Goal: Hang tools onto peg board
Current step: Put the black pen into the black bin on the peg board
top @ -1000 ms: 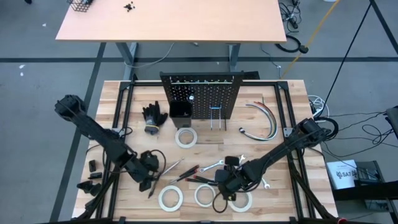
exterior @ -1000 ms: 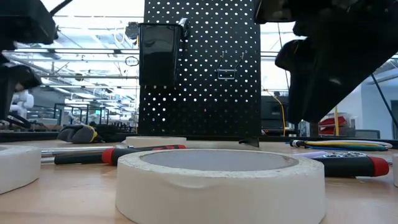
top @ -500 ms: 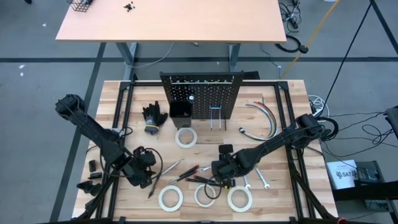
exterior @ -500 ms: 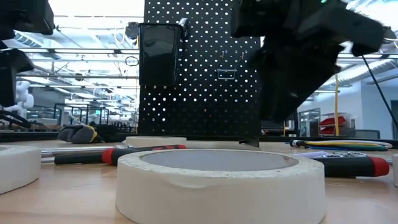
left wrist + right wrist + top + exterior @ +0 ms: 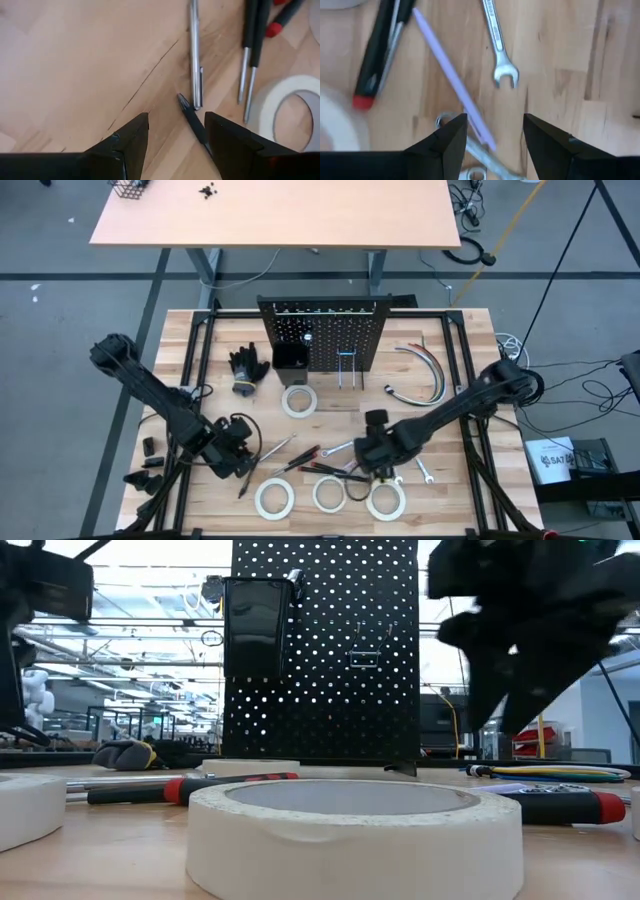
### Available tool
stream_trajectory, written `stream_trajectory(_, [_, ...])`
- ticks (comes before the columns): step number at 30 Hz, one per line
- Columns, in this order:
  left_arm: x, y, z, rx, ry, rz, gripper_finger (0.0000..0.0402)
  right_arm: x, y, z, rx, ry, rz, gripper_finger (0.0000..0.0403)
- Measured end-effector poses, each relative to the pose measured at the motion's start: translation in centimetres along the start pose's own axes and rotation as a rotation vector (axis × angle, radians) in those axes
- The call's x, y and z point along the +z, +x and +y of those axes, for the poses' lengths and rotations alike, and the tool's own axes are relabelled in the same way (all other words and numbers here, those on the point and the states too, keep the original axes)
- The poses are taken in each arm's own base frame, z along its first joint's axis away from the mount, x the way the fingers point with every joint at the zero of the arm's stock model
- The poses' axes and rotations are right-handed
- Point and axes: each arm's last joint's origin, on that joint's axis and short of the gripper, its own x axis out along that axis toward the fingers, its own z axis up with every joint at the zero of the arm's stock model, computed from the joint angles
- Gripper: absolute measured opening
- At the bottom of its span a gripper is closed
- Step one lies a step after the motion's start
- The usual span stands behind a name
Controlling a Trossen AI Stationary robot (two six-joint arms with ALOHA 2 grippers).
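Note:
The peg board (image 5: 320,332) stands upright at the table's far middle, holding a black bin (image 5: 290,358) and hooks. Tape rolls (image 5: 273,498) (image 5: 329,494) (image 5: 385,501) lie near the front edge, and another (image 5: 298,401) lies before the board. Red-and-black screwdrivers (image 5: 318,466) (image 5: 252,50) and silver wrenches (image 5: 345,447) (image 5: 497,45) lie between them. My left gripper (image 5: 176,120) hangs open above a thin black stick (image 5: 192,122) and a silver rod (image 5: 195,55). My right gripper (image 5: 495,122) hangs open over a wrench and a purple stick (image 5: 451,77).
Black gloves (image 5: 247,369) lie left of the peg board and curved hoses (image 5: 425,370) lie to its right. Small black parts (image 5: 150,448) sit at the table's left edge. The table's metal frame rails (image 5: 195,350) run along both sides.
My right gripper has moved from above the front tape rolls toward the far edge, then a little to the right, and now stands over the wrenches; its wrist has rolled. My left gripper has stayed in place and rolled about its own axis. Both stay open.

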Motion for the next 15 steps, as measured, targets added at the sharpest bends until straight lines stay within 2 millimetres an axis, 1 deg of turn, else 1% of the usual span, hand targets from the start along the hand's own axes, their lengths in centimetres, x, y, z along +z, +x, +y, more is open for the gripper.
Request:
stream_trajectory(3, [-0.2, 0.5, -0.1, 0.023, -0.062, 0.017, 0.0196, -1.6, -0.1, -0.1, 0.017, 0.007, -0.035, 0.0187])
stream_trajectory(7, [-0.5, 1.0, -0.1, 0.041, -0.107, 0.058, 0.0196, -2.5, 0.1, 0.0, 0.04, -0.037, -0.091, 0.0187])
stream_trajectory(10, [-0.6, 1.0, -0.2, 0.035, -0.112, 0.065, 0.0196, -2.5, 0.2, -0.1, 0.038, -0.116, -0.098, 0.0187])
stream_trajectory(15, [-0.6, 1.0, -0.2, 0.037, -0.082, 0.068, 0.0196, -1.4, 0.2, -0.3, 0.037, -0.276, -0.193, 0.0187])
